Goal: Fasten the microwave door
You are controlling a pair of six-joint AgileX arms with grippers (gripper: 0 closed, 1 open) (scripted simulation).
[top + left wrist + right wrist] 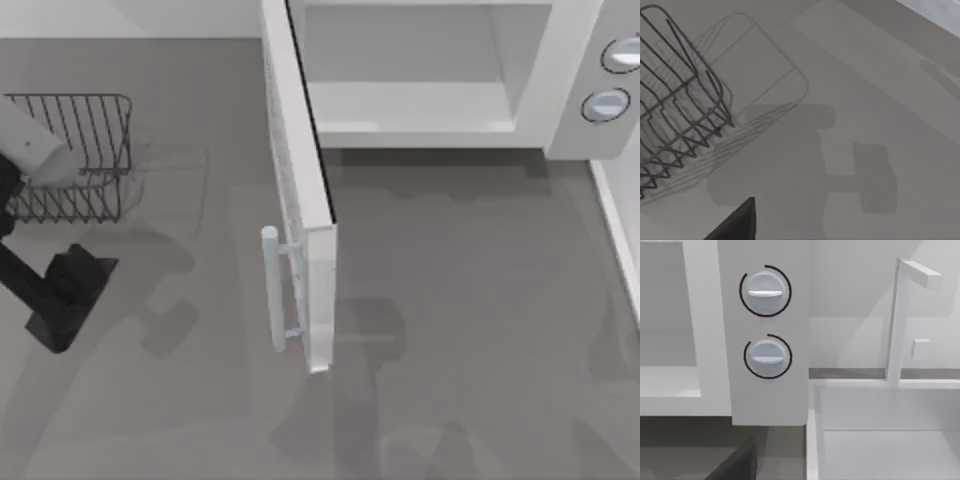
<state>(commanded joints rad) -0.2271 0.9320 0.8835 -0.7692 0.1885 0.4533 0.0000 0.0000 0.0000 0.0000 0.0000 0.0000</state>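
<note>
Microwave door swung open, edge-on, long axis running far-to-near, handle facing left. Right wrist view shows two knobs face-on. Left gripper near left; grip cannot tell.

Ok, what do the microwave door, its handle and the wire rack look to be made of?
Microwave door: smooth white panel, probably painted metal or plastic; matte, no glare. Handle: pale rounded bar, looks like plastic or brushed metal. Wire rack: thin dark rods in an open grid, likely metal wire.

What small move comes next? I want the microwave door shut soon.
Probably swing the left tool right toward the microwave door: the door stands wide open from the microwave, handle facing left, and the tool sits low beside the wire rack.
</note>
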